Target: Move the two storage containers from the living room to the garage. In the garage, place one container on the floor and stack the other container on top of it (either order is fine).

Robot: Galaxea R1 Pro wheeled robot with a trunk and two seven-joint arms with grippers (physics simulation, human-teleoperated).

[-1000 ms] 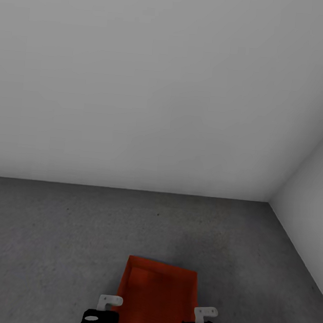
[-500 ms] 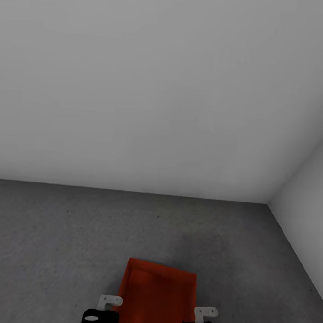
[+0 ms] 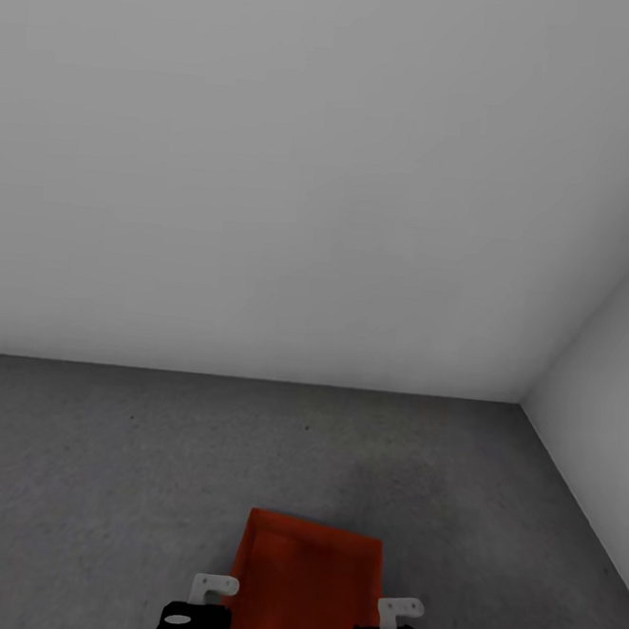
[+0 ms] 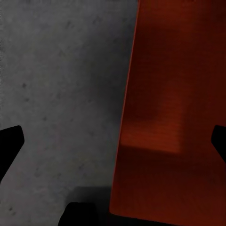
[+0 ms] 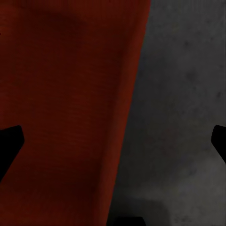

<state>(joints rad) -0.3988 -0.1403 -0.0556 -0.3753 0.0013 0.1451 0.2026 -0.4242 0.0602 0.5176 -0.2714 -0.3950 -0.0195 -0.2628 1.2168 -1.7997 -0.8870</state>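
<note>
Now we have one storage container (image 3: 305, 581) between our two grippers, over the garage floor (image 3: 101, 468) near the corner of the white walls (image 3: 271, 158). The left gripper (image 4: 113, 141) and right gripper (image 5: 113, 141) each stand spread across a long wall, not pinching. We should lower it level and flat. Its near end is cut off, and whether it touches the concrete, we cannot tell.

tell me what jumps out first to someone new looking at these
The orange-red storage container stands out at once, low in the head view between the two arms, against the dark grey concrete floor. Beyond it rise plain white walls, meeting in a corner at the right.
</note>
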